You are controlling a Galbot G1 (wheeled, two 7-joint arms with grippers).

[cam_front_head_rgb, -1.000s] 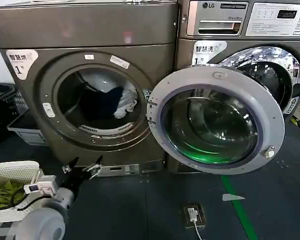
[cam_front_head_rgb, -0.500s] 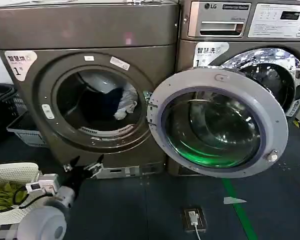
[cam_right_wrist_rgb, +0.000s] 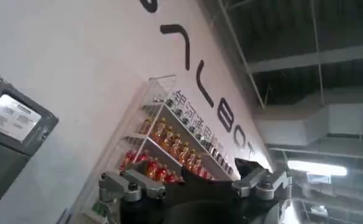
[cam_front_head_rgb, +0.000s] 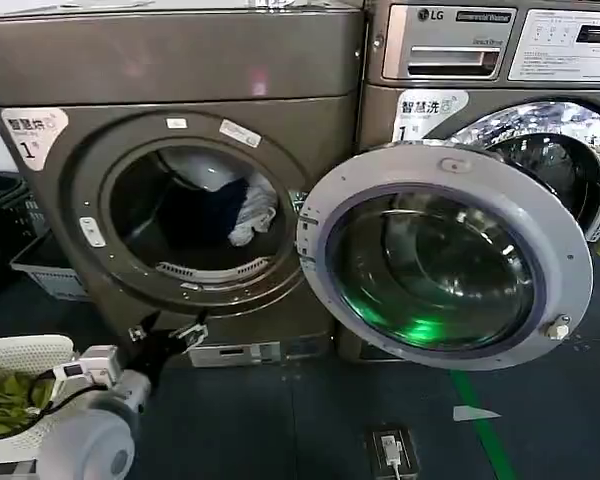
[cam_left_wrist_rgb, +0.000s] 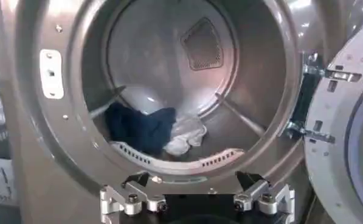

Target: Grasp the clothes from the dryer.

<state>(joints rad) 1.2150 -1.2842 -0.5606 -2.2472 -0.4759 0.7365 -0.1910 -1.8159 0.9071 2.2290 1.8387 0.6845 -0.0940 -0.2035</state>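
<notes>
Bronze-brown dryer (cam_front_head_rgb: 170, 190) in front of me, its door (cam_front_head_rgb: 445, 255) swung wide to my right. The clothes (cam_left_wrist_rgb: 154, 129), navy and white, lie low in the drum. My left gripper (cam_front_head_rgb: 165, 335) hovers below the opening, fingers (cam_left_wrist_rgb: 123, 198) spread apart. The right gripper (cam_right_wrist_rgb: 193, 182) is raised toward a wall, fingers apart. I risk clipping the lower rim going in.

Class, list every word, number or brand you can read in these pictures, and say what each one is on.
"1": white sticker on the dryer.
"LG": silver machine.
"1": sticker on that machine.
Chinese characters on both stickers: "智慧烘" on the dryer, "智慧洗" on that machine. The wall lettering: partly readable, "银河通". The control panel print: not readable.
</notes>
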